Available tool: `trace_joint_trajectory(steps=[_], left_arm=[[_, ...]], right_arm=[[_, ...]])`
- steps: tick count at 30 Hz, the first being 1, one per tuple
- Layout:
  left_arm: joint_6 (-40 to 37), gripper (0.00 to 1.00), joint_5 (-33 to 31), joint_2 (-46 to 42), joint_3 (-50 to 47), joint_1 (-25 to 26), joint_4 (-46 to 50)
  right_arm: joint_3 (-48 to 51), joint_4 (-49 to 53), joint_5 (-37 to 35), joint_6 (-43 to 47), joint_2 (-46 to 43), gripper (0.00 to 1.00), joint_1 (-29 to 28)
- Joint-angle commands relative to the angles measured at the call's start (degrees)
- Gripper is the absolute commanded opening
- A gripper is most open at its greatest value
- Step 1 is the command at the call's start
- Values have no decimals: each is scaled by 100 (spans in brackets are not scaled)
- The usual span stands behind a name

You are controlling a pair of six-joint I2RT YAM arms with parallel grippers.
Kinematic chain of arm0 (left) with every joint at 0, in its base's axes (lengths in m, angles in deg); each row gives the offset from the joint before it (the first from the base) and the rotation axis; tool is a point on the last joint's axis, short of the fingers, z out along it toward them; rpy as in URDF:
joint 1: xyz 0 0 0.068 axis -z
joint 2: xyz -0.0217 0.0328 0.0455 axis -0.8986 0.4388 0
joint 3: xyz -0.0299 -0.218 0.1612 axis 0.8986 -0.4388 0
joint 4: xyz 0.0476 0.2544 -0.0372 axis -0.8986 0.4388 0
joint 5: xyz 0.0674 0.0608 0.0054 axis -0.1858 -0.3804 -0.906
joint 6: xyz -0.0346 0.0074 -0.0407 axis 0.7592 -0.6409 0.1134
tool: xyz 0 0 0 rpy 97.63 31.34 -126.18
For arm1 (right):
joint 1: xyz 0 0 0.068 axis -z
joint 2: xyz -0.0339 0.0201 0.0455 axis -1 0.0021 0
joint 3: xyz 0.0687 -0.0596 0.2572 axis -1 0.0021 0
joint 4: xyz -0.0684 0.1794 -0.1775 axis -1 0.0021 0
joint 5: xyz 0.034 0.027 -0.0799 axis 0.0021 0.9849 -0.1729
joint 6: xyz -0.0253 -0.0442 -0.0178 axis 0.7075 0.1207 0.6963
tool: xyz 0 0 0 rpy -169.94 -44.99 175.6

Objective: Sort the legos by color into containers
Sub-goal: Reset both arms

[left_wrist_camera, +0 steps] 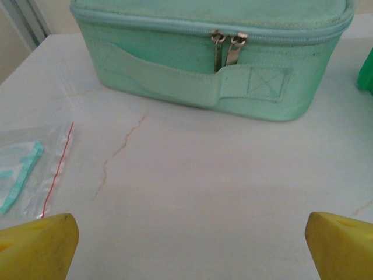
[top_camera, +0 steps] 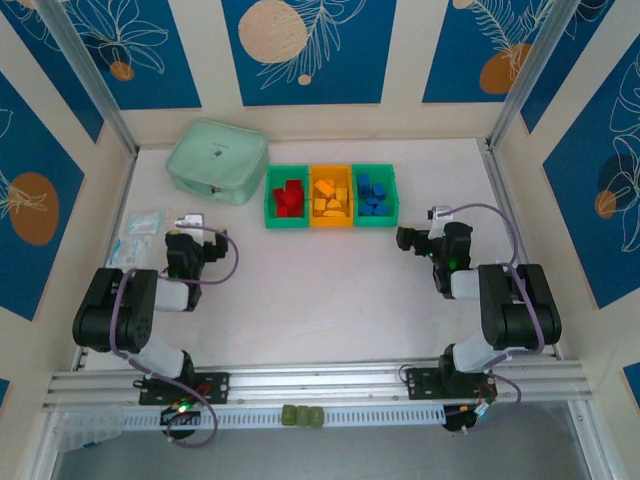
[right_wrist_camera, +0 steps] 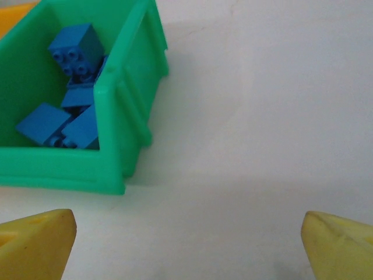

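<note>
Red bricks point(top_camera: 288, 197) lie in the left green bin point(top_camera: 269, 205), yellow bricks point(top_camera: 331, 198) in the orange bin point(top_camera: 331, 222), blue bricks point(right_wrist_camera: 70, 46) in the right green bin point(right_wrist_camera: 125, 111); mint pouch point(left_wrist_camera: 175, 64) just beside the row, plastic bag point(left_wrist_camera: 35, 169) near the left gripper point(left_wrist_camera: 186, 245); it and the right gripper point(right_wrist_camera: 186, 239) gape wide, empty.

Nothing written, no label, brand or number, could be read. A small dark mark on the lid of the mint pouch point(top_camera: 217, 163) was too small to make out.
</note>
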Motion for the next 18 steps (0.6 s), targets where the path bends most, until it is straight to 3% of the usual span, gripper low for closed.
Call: trace_joint_trajectory(steps=[1,4,18], left_arm=[[-123,99,-124,25,48,60,-235],[-124,99,-105,25,81,60,-166],[-220,99,91,35,143,69,-74]], right_arm=[[-48,-381,-269,217,-31,99,-174],[-132,-174,308,97,-54,99,86],[-168,-106,304,120,-48,99,72]])
